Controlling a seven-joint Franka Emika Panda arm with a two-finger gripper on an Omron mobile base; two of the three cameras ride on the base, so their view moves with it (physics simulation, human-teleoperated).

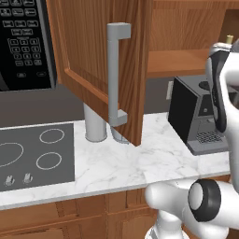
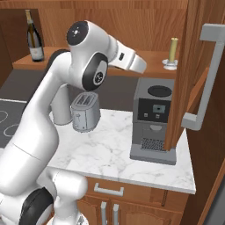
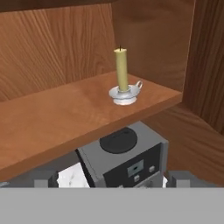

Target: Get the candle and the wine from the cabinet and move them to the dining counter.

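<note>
While the claw (image 3: 113, 178) stands spread, the candle (image 3: 122, 78) rests upright on the cabinet (image 3: 65, 113) shelf above the marble worktop (image 2: 110, 149)

Pale yellow candle (image 3: 121, 69) on white dish, near-black wine (image 2: 33, 38), warm brown cabinet (image 1: 98, 56), grey handle (image 1: 115, 74).

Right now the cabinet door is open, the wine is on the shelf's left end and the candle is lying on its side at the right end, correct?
Not quite. The candle stands upright in its dish, as the hand view shows. The rest holds: the cabinet door is open, the wine is at the shelf's left end and the candle at the right.
</note>
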